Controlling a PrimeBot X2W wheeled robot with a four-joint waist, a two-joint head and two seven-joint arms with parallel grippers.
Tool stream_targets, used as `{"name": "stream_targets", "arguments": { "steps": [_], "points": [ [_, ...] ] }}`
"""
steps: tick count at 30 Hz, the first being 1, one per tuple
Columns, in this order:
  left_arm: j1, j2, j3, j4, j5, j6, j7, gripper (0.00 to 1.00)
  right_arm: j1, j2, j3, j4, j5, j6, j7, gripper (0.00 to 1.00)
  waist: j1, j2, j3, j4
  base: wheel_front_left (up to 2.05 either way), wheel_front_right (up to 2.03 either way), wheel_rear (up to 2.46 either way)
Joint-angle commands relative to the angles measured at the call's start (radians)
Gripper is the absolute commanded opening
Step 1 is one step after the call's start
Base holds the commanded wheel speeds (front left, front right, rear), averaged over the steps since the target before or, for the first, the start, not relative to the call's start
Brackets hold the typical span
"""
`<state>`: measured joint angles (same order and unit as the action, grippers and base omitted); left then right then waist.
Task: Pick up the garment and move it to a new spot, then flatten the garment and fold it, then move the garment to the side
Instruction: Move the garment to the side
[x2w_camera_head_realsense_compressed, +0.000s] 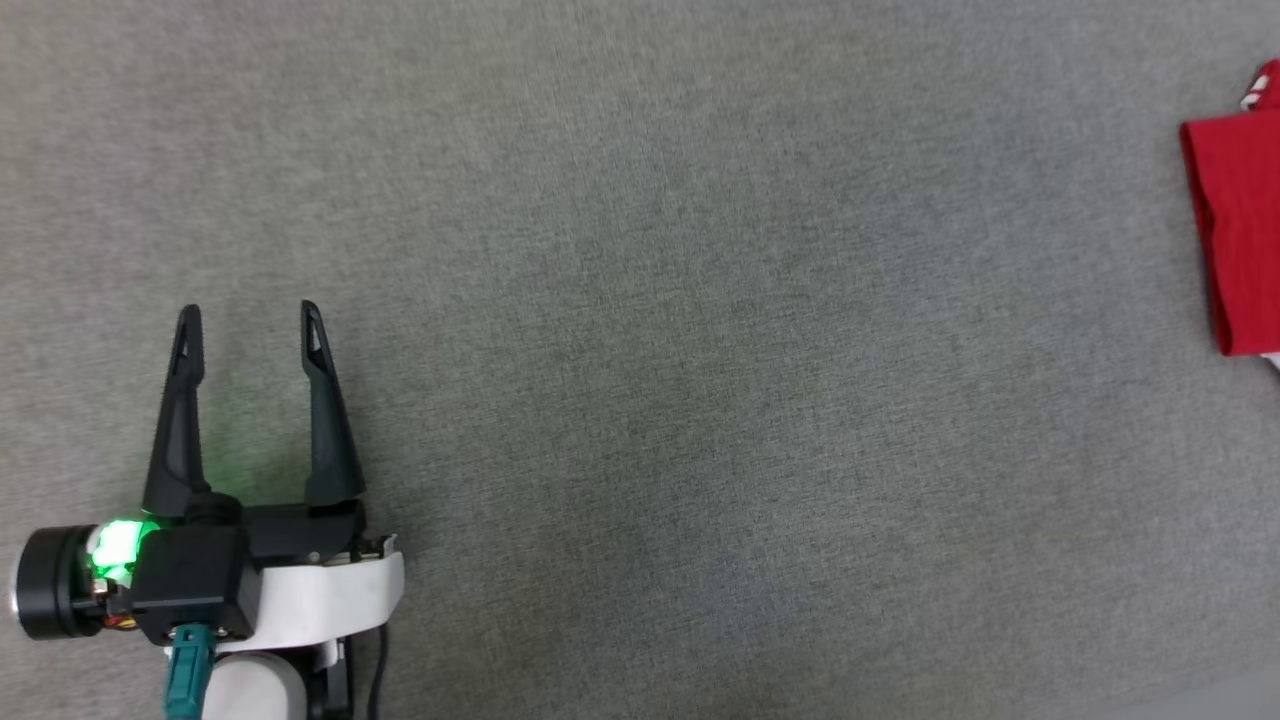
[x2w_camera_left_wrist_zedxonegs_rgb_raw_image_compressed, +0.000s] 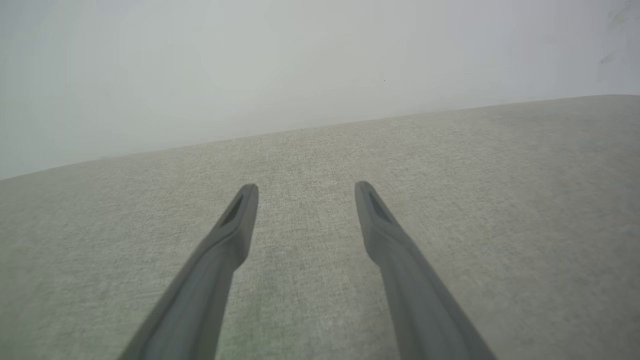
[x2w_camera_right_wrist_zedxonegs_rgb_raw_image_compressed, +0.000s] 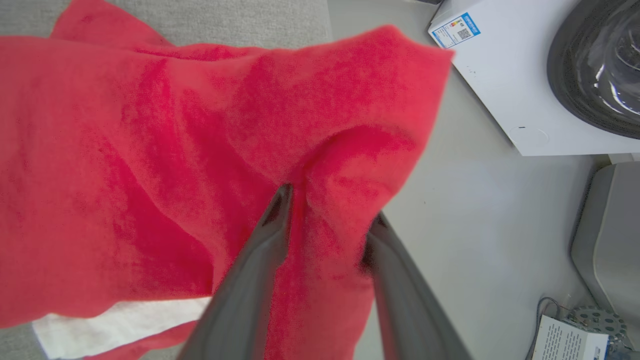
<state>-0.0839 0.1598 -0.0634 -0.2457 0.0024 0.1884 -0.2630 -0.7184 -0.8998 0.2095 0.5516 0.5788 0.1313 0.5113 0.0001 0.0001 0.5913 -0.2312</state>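
Looks late in the task. Garment (x2w_camera_head_realsense_compressed: 1240, 230) at the far right edge of the bench (x2w_camera_head_realsense_compressed: 640, 300) in the head view: a compact red block with straight, doubled edges and a trace of white at top and bottom. Reads as flattened, folded and set aside already. Judged left to do: letting go cleanly, drawing the right arm clear, perhaps tidying one corner.

Left claw (x2w_camera_head_realsense_compressed: 249, 310) on the left of the bench, toward its front. Fingers wide apart, nothing between them, well apart from the garment.

Right claw (x2w_camera_right_wrist_zedxonegs_rgb_raw_image_compressed: 330, 205) with fingers apart, a fold of red cloth bunched in the gap and draped over one tip. Looks like a slack hold at most; no firm pinch to be made out.

Head view: the neat outline of the fold and the broad bare stretch of bench between garment and left claw.

Right wrist view, closer in: a rumpled, raised corner of the garment reaching past the bench edge over the floor (x2w_camera_right_wrist_zedxonegs_rgb_raw_image_compressed: 475, 225), a white sleeve (x2w_camera_right_wrist_zedxonegs_rgb_raw_image_compressed: 125, 325) tucked under the red layer, and a washer (x2w_camera_right_wrist_zedxonegs_rgb_raw_image_compressed: 595, 65) beyond. Suggests a fold less tidy at that corner than the head view's sliver implies.

Left wrist view: bare grey bench ahead of the open fingers, then a pale wall (x2w_camera_left_wrist_zedxonegs_rgb_raw_image_compressed: 200, 65).
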Motion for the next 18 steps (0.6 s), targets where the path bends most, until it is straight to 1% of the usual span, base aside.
{"name": "stream_targets", "arguments": {
  "steps": [1,5,10,13,18],
  "points": [
    [0.004,-0.007,-0.004,0.006,-0.007,0.008,-0.002,1.0,-0.021,0.009,-0.013,0.011,-0.023,-0.001,-0.031,1.0,-0.0001,-0.0001,-0.035,0.015,0.0,0.0,0.0],
    [0.029,-0.028,-0.011,0.024,-0.015,0.013,-0.002,1.0,-0.027,0.022,-0.063,0.039,-0.122,-0.001,-0.166,1.0,-0.0001,-0.0001,-0.111,0.038,0.0,0.0,0.0],
    [0.072,-0.047,-0.011,0.044,-0.023,0.021,-0.002,1.0,-0.032,0.065,-0.125,0.036,-0.273,-0.001,-0.367,1.0,-0.0001,-0.0001,-0.209,0.066,0.0,0.0,0.0],
    [0.102,-0.057,-0.007,0.055,-0.028,0.022,-0.002,1.0,-0.023,0.117,-0.171,0.014,-0.36,-0.001,-0.492,1.0,-0.0001,-0.0001,-0.267,0.082,0.0,0.0,0.0],
    [0.149,-0.067,-0.004,0.076,-0.031,0.019,-0.002,1.0,0.031,0.245,-0.238,-0.061,-0.475,-0.001,-0.694,1.0,-0.0001,-0.0001,-0.348,0.111,0.0,0.0,0.0]
  ]
}}
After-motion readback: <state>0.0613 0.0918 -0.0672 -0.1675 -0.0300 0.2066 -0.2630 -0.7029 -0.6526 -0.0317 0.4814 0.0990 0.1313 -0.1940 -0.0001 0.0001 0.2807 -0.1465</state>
